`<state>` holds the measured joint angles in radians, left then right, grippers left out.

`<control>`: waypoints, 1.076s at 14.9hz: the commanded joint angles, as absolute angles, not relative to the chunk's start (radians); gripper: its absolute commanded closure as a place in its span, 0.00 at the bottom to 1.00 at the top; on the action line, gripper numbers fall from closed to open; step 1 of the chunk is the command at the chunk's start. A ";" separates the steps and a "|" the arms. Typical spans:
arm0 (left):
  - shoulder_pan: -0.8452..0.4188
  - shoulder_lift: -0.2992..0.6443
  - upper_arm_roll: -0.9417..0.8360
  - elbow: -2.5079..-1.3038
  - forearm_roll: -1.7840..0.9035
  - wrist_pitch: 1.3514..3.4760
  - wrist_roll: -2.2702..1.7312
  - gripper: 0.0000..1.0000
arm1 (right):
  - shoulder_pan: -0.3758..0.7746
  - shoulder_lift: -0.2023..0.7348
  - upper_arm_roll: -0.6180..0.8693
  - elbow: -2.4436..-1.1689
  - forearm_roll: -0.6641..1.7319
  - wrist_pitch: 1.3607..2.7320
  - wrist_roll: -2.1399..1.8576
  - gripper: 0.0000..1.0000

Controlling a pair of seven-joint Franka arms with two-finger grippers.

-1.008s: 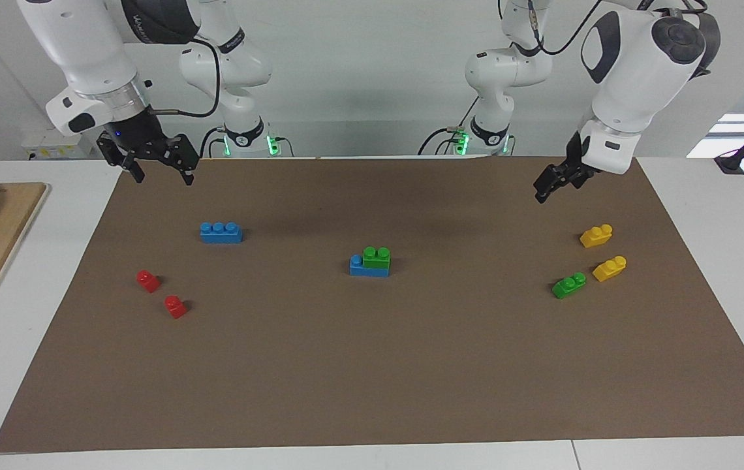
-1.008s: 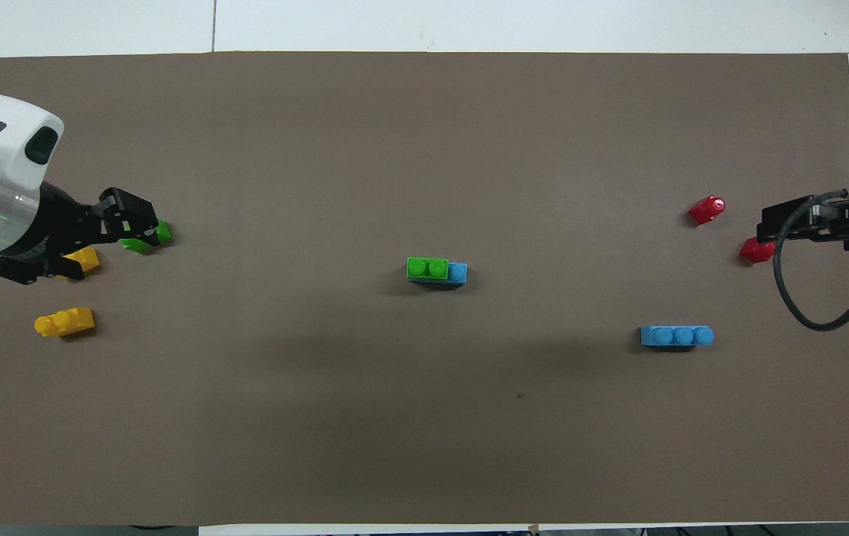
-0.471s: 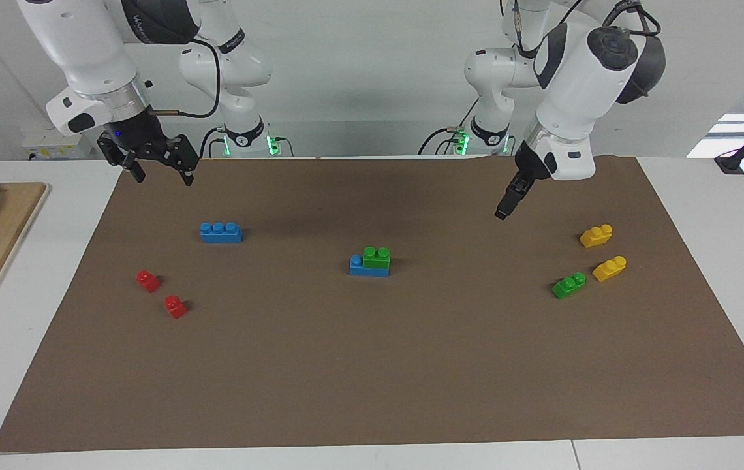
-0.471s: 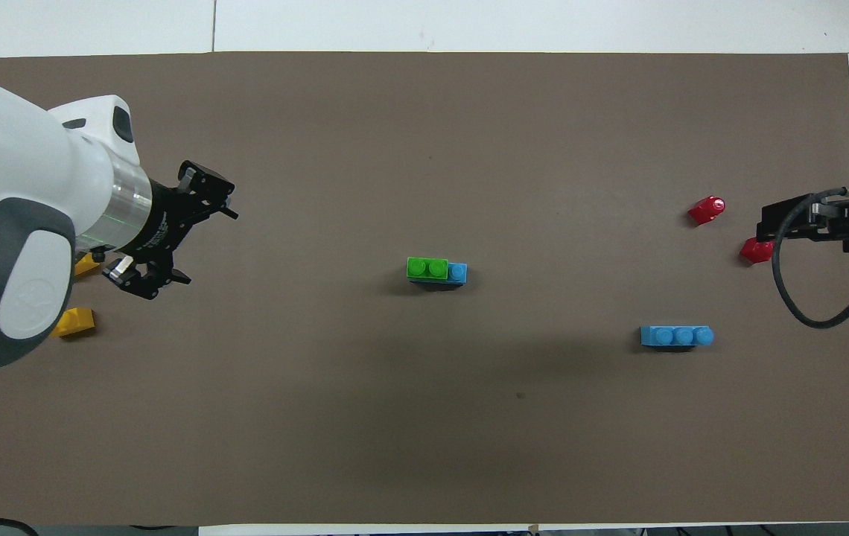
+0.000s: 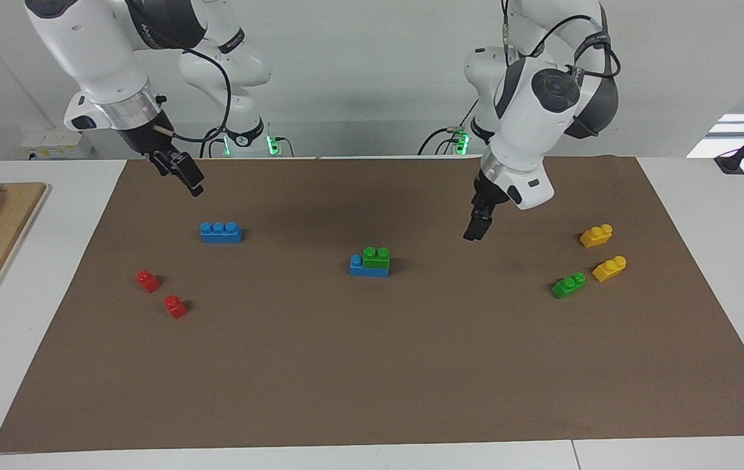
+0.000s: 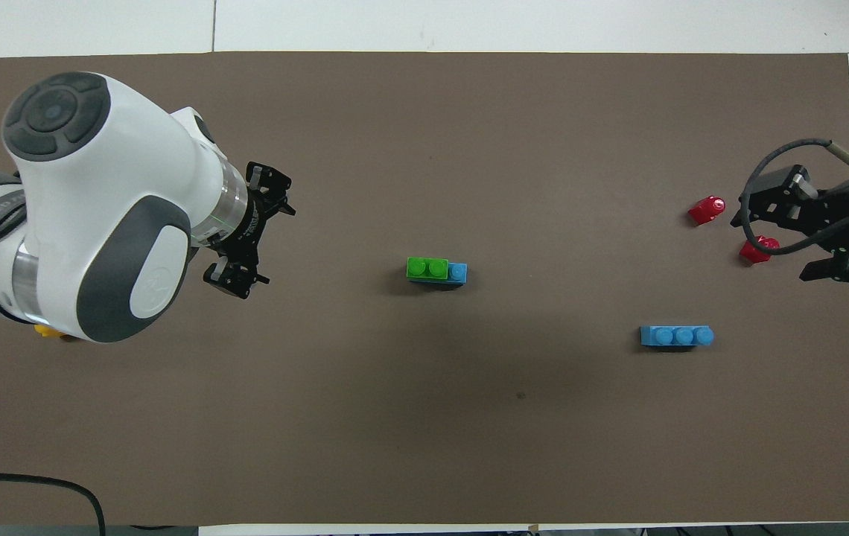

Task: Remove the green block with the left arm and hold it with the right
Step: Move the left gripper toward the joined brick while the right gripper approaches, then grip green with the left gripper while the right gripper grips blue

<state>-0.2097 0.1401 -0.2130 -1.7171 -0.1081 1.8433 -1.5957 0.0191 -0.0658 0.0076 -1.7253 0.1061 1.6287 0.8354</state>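
Fingers of both the left gripper (image 5: 476,232) and right gripper (image 5: 190,184) spread wide, empty; the green block (image 5: 376,257), mid-frame atop a blue brick (image 5: 362,267), looks light, rigid, slick—pinch its flat sides.

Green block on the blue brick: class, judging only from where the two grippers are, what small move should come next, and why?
Probably the left gripper should travel on to above the green block and descend. It hangs open over bare mat, apart from the block, which sits stacked on the blue brick. The right gripper, also open, is far off.
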 commanded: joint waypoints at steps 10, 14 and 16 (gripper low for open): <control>-0.386 0.290 -0.198 -1.687 -0.087 2.072 -1.999 0.00 | 0.170 0.034 0.014 -1.835 0.439 1.837 1.445 0.07; -0.452 0.359 -0.195 -1.671 -0.057 2.094 -2.083 0.00 | 0.212 0.067 0.014 -1.890 0.518 1.945 1.473 0.07; -0.453 0.359 -0.195 -1.669 -0.023 2.088 -2.092 0.00 | 0.238 0.080 0.014 -1.920 0.526 2.008 1.515 0.07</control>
